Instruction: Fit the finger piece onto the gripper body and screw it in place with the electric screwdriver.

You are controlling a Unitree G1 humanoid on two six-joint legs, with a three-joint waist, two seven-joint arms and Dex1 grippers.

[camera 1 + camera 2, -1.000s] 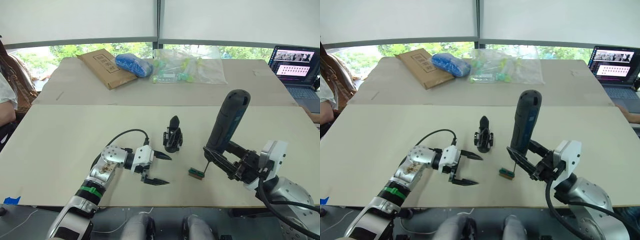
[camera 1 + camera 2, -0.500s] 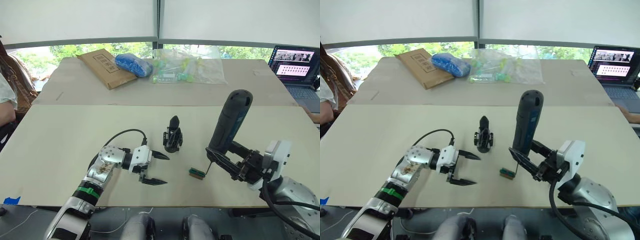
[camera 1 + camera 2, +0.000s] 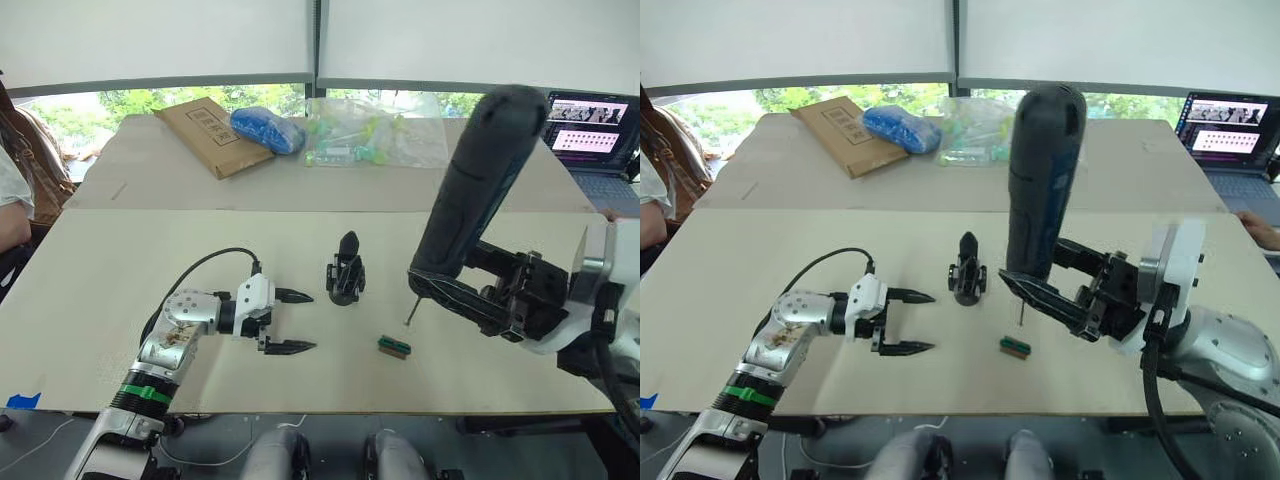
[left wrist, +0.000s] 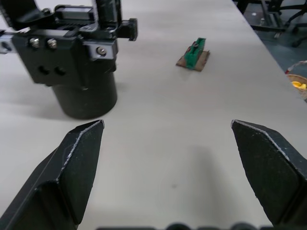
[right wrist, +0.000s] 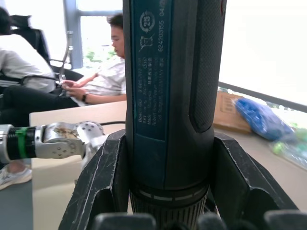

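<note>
I have the long dark navy-black pen-shaped electric screwdriver (image 3: 1042, 180) clamped upright in my right gripper (image 3: 1065, 290), its two black fingers pressed against the barrel on either side near the lower end. The thin metal bit points down and hangs above the pale tabletop (image 3: 120, 290), between the small black gripper body with its round stubby base (image 3: 345, 275) and the little green-and-brown rectangular block (image 3: 394, 346), touching neither. My left gripper (image 3: 283, 321) is empty, its fingers spread wide, resting low over the table just beside the gripper body on my left.

As I judge it, the tool is in hand but no screwing has begun: the bit is off the gripper body and my left gripper is not steadying it. The gripper body stands upright near the middle of the table with one pointed black finger sticking up. Whether that is the finger piece already fitted, or the body's own, I cannot tell; I see no loose black wedge on the table.

Hard to make out: any screw or screw hole on top of the body, though my left wrist view shows small screw heads on its side face. The tip of the bit is too thin to tell if a screw sits on it. The screwdriver barrel blocks most of my right wrist view, so the worktop below is hidden there.
</note>
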